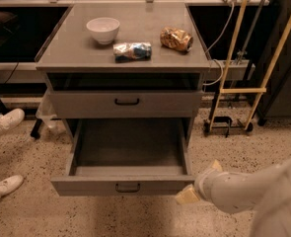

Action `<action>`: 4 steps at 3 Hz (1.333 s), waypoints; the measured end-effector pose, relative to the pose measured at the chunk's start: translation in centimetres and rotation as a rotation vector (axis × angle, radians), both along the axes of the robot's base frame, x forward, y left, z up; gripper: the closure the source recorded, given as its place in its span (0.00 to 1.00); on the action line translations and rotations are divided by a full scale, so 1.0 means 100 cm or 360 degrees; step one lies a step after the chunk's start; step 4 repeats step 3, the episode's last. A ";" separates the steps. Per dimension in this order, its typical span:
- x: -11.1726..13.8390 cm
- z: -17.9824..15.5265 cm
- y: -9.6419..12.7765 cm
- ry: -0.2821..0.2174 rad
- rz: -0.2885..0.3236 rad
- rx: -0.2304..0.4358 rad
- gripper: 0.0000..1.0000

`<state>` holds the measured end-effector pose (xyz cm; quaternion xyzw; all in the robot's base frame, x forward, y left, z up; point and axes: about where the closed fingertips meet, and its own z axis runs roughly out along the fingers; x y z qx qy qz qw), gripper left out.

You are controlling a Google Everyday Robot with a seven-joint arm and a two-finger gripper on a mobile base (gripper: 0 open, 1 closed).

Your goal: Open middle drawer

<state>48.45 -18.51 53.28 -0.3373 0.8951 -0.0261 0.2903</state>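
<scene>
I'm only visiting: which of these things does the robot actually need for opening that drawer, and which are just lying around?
Part of the job:
- middle drawer, already pulled out
- its black handle
- gripper, beside the drawer's right front corner

Just lying about:
- white bowl, blue packet and brown bag on the cabinet top
- closed drawer above
- white shoes on the floor

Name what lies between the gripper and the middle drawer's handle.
Camera view: only bare grey front of the middle drawer, from its handle to the gripper beside the front's right end.
</scene>
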 end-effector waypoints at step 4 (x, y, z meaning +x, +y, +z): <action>-0.155 0.046 -0.154 -0.0219 -0.0589 -0.0005 0.00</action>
